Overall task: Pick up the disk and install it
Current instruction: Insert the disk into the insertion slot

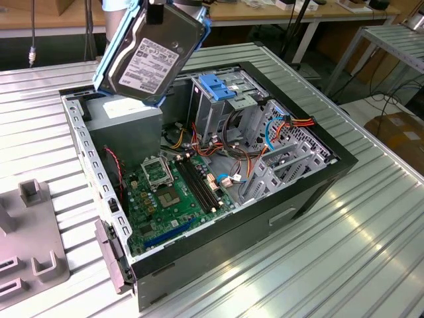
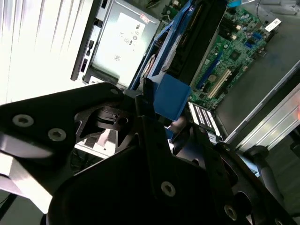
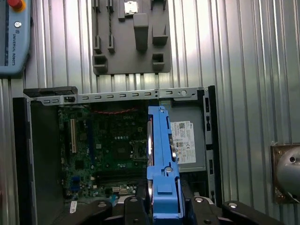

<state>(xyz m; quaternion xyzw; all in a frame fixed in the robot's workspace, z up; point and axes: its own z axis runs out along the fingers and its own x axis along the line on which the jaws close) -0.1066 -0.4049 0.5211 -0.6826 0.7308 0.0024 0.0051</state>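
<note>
The disk (image 1: 149, 56), a grey metal drive with a white label and blue carrier rails, hangs tilted in the air above the back corner of the open computer case (image 1: 311, 182), over the power supply (image 1: 126, 119). My gripper (image 1: 159, 8) grips its upper end, shut on it. In the first wrist view the disk (image 3: 164, 159) is edge-on, its blue rail running out from my gripper (image 3: 164, 213) over the motherboard (image 3: 117, 140). In the second wrist view the disk's blue rail (image 2: 171, 96) sits between the black fingers (image 2: 140, 122).
A tall metal drive cage with a blue latch (image 1: 215, 86) stands inside the case, with loose cables (image 1: 228, 142) beside it. A grey fixture plate (image 1: 30, 245) lies on the ribbed metal table (image 1: 371, 232) at the exterior view's left. A teach pendant (image 3: 14, 37) lies beyond the case.
</note>
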